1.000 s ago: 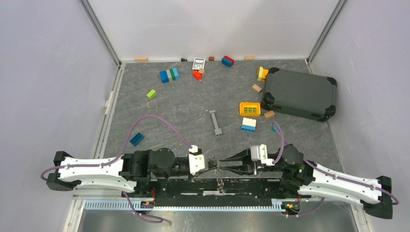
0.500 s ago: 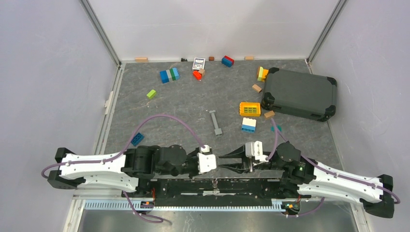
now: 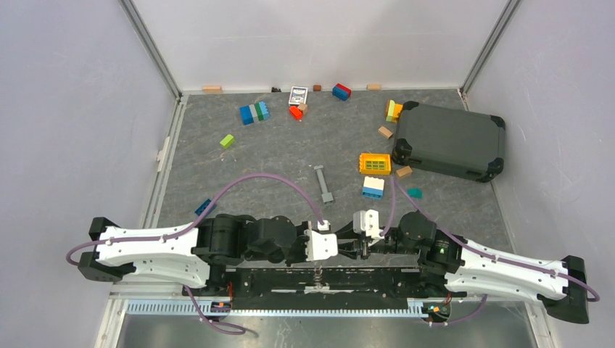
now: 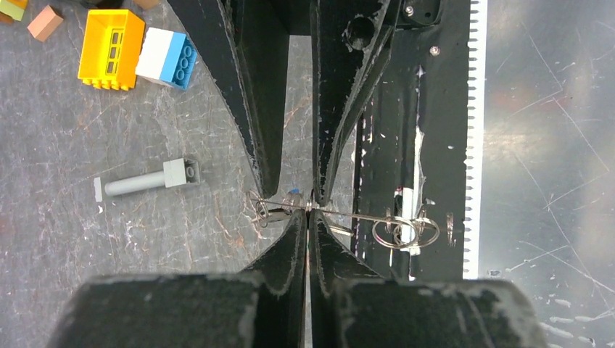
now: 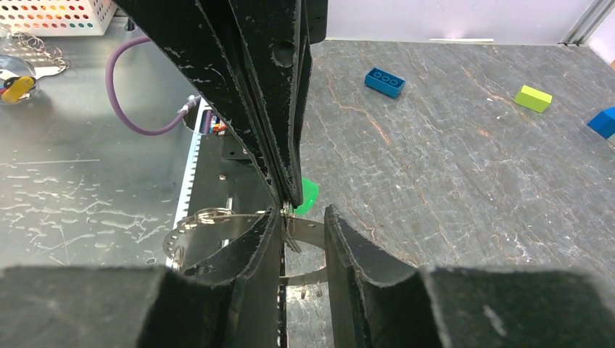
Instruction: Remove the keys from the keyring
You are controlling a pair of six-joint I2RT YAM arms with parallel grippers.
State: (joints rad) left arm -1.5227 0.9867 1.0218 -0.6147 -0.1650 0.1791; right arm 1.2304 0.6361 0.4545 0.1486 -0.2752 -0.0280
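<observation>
Black-fingered and clenched tight, the left pincer (image 4: 312, 216) nips the thin wire of the keyring (image 4: 397, 232) at its very tip. It is held high over the near edge of the surface (image 5: 450, 159), above the arms' dark base. Facing it tip to tip, the right pincer (image 5: 302, 217) stands released. Its jaws are apart, with a sliver of silver metal crossing the gap but nothing gripped. Just beside the meeting point sits the green head of one of the keys (image 5: 309, 194). Other silver loops and blades trail along the wire to either side.

The step in hand looks like catching a key while the ring is held fast. The next move calls for the right jaws to close on a single key. They would then work it round the coil and off the wire's end without dragging the ring loose.

How many keys hang there is hard to make out: they overlap, and the fingers hide the contact. Farther out lie a grey bar (image 4: 145, 180) and a yellow block (image 4: 110, 47).
</observation>
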